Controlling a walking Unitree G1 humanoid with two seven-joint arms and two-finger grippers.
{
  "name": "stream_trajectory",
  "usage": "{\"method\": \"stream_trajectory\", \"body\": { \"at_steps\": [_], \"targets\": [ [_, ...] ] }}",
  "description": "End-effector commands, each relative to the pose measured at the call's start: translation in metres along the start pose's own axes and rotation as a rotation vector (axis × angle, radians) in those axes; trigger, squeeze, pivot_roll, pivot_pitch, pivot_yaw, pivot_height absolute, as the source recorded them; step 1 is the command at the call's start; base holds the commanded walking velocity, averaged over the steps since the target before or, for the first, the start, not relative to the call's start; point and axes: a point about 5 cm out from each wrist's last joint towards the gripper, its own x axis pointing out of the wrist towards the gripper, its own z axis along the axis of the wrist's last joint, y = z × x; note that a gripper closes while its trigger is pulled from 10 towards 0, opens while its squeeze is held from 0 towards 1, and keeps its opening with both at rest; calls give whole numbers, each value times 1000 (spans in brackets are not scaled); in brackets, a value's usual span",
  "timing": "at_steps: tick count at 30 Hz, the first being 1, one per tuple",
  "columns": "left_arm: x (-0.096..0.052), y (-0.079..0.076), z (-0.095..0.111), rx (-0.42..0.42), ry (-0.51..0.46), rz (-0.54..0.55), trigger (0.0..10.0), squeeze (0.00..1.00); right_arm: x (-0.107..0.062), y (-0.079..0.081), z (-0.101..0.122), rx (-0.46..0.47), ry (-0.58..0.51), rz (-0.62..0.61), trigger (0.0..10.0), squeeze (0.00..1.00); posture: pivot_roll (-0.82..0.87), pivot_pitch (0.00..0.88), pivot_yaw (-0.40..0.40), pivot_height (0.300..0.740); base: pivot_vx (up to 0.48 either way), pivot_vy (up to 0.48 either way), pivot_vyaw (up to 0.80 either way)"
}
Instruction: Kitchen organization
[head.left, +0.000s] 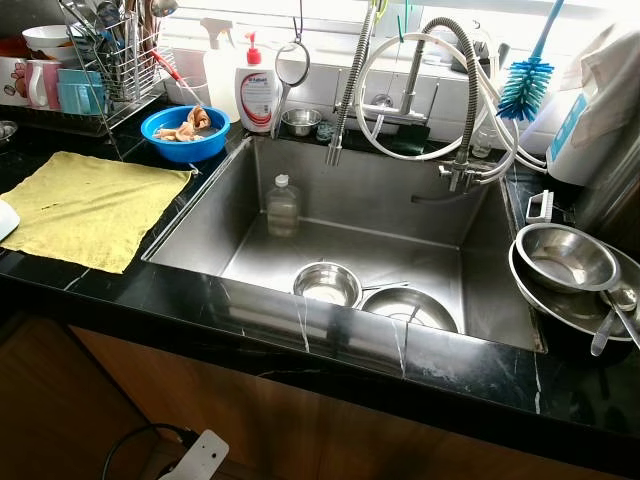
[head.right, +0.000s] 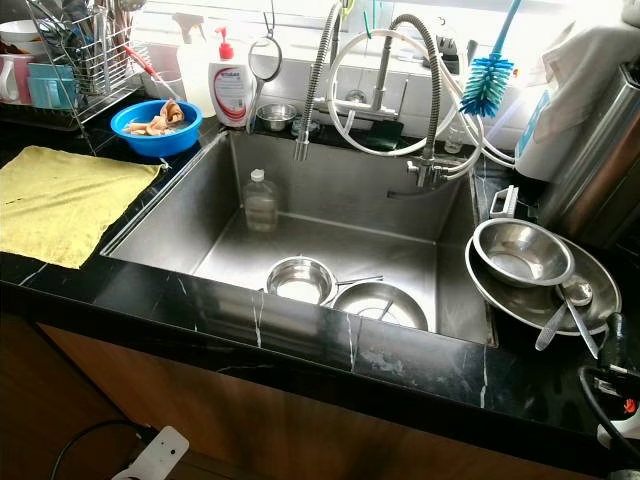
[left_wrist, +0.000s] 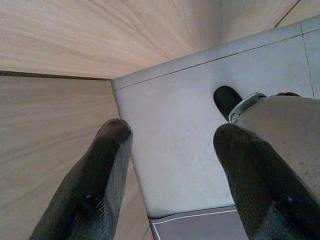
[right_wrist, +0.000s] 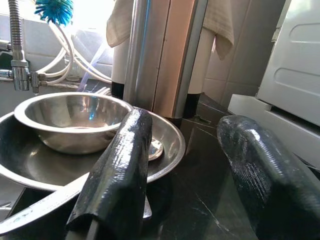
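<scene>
**A:** Where should the right gripper (right_wrist: 182, 190) start?

**B:** Its fingers are spread with nothing between them, low over the black counter (right_wrist: 210, 200). Just ahead of it lies a spoon handle (right_wrist: 40, 207), then the wide steel dish (right_wrist: 165, 150) with the steel bowl (right_wrist: 70, 120) nested in it. I'd judge the bowl the first thing to tidy: straddle its rim squarely, close gently and lift straight up, because steel on steel slips.

**A:** And the left gripper (left_wrist: 172, 175)?

**B:** Also spread and empty, hanging low by the wooden cabinet, pointing at grey floor.

**A:** What's further off?

**B:** Beyond the bowl, the sink (head.left: 300, 240) holds a small pot (head.left: 327, 284), a pan (head.left: 410, 308) and a clear bottle (head.left: 282, 207). Further still are the blue bowl (head.left: 185, 133) and yellow cloth (head.left: 85, 205).

**A:** Any writing?

**B:** The soap dispenser (head.left: 257, 95) behind the sink has a red-and-blue label, too small to read.
</scene>
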Motion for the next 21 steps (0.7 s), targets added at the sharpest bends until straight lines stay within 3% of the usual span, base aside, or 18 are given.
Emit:
{"method": "stream_trajectory", "body": {
  "at_steps": [1, 2, 3, 11, 21],
  "targets": [
    [0, 2, 0, 10, -2, 4, 10000, 0, -3, -2, -4, 6, 13, -6, 10000, 984, -50, 0, -31, 740, 0, 0, 0],
    [0, 2, 0, 10, -2, 4, 10000, 0, -3, -2, -5, 6, 17, -5, 10000, 529, -49, 0, -32, 740, 0, 0, 0],
    [0, 1, 0, 11, -2, 4, 10000, 0, -3, -2, -8, 11, 28, -5, 10000, 0, -49, 0, -32, 740, 0, 0, 0],
    [0, 2, 0, 9, -3, 5, 10000, 0, -6, 0, -25, 32, 93, 10, 10000, 0, -51, 0, -32, 740, 0, 0, 0],
    [0, 2, 1, 4, -11, 12, 10000, 0, -1, 4, -23, 53, 73, 46, 10000, 0, -48, 0, -33, 740, 0, 0, 0]
  ]
}}
